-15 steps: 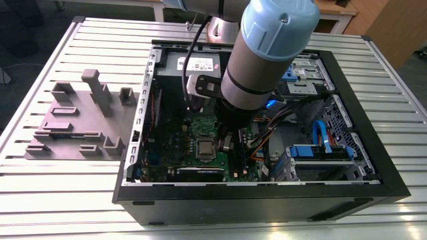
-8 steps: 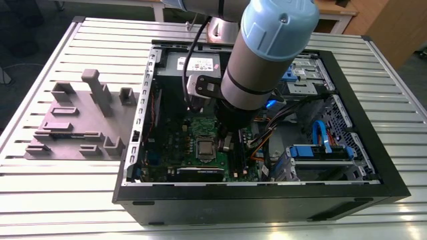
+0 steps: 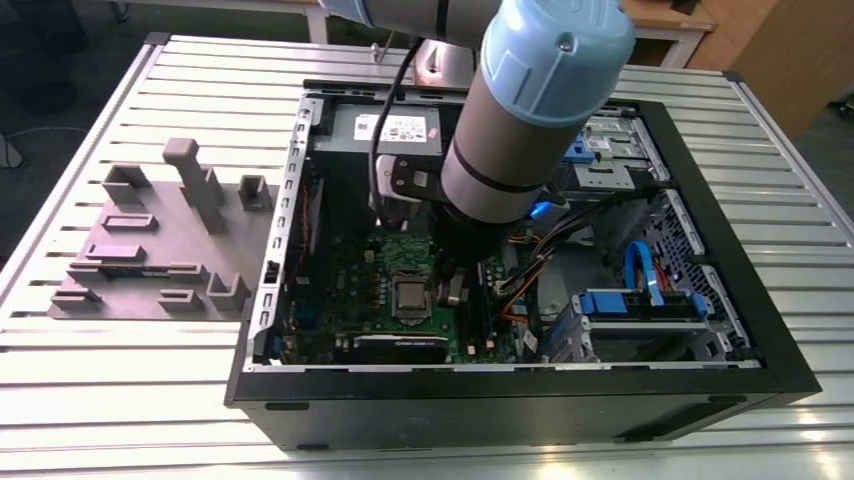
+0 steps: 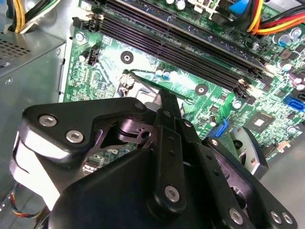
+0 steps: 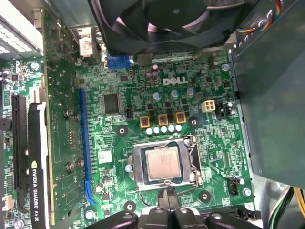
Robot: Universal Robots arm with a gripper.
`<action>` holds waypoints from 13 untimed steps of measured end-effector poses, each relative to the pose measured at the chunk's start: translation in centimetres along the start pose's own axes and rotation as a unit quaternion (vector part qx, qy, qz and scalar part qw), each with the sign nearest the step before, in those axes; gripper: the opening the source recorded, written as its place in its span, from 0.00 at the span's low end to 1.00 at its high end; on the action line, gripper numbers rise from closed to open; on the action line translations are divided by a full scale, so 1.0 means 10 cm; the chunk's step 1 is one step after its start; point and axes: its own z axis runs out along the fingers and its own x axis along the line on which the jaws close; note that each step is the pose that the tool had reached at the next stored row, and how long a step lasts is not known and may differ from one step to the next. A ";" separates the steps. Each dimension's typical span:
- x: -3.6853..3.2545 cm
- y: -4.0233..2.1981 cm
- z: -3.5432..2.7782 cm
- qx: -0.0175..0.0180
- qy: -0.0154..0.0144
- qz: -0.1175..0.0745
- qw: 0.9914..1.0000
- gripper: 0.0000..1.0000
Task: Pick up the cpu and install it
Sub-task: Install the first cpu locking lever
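While the gripper (image 4: 164, 102) hovers low inside the open computer case (image 3: 747, 330), the cpu (image 5: 163, 163) lies seated in its socket (image 5: 164, 164) just ahead of the fingertips, apart from them.

Fingers: closed. Risk, judged: any sideways drift could knock the socket frame or the nearby memory slots (image 4: 190, 43). Case contents: motherboard (image 5: 143, 95), fan (image 5: 162, 24), graphics card (image 5: 35, 157).
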 end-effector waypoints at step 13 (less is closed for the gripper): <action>0.034 -0.023 0.050 0.000 0.001 -0.009 1.000 0.10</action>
